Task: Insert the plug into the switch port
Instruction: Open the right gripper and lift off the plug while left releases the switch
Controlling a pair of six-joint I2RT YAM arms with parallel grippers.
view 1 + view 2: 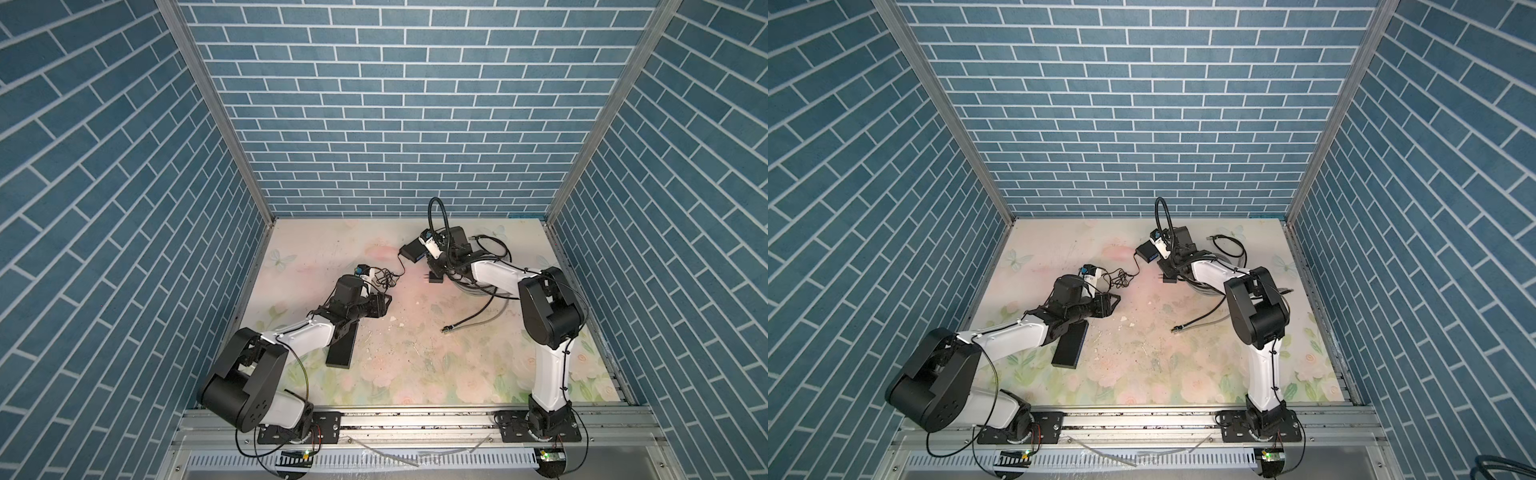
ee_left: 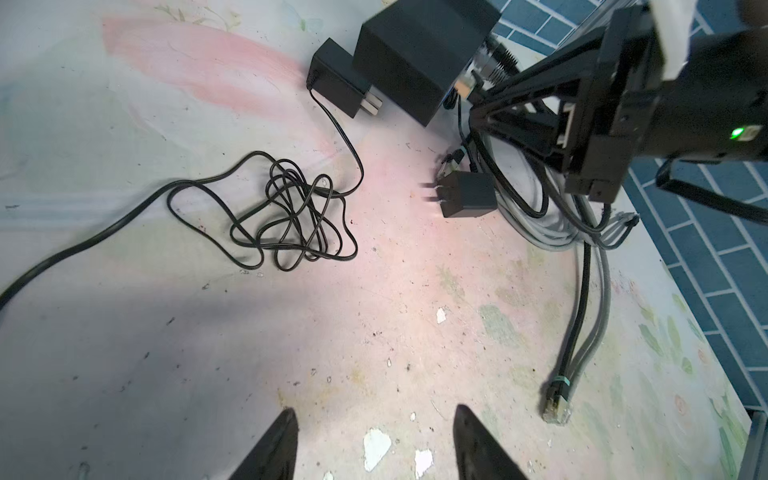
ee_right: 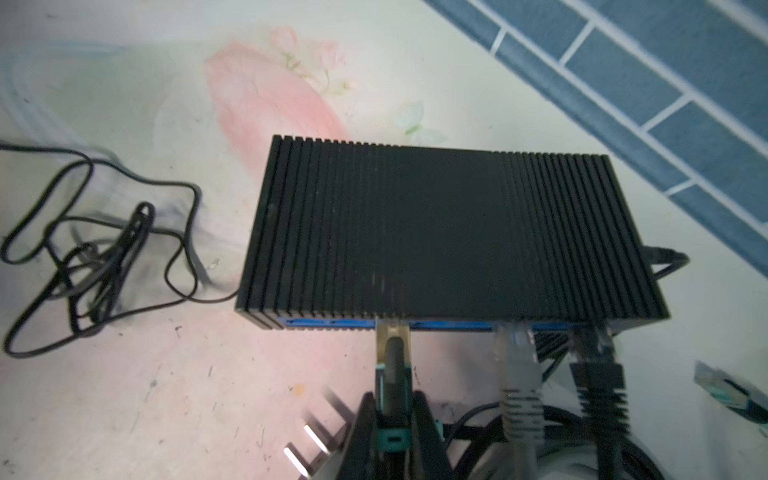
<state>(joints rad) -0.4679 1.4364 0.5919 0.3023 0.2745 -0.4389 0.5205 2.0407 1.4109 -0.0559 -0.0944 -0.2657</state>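
Right arm stretches forward, right fingers pinched close; left arm bent low, left fingers apart.

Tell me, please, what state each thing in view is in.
switch: lifted off the table.
held plug: clamped, tip at a switch port.
grey plug: in a port.
black plug: in a port.
loose plug: lying free.
right gripper: shut on held plug.
left gripper: open, empty.

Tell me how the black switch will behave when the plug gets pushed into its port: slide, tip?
Probably tips: the switch is lifted off the table, and the open left gripper isn't bracing it. Sliding seems unlikely; it is clear of the table. Its finned casing looks like metal, so likely rigid and fairly heavy for its size.
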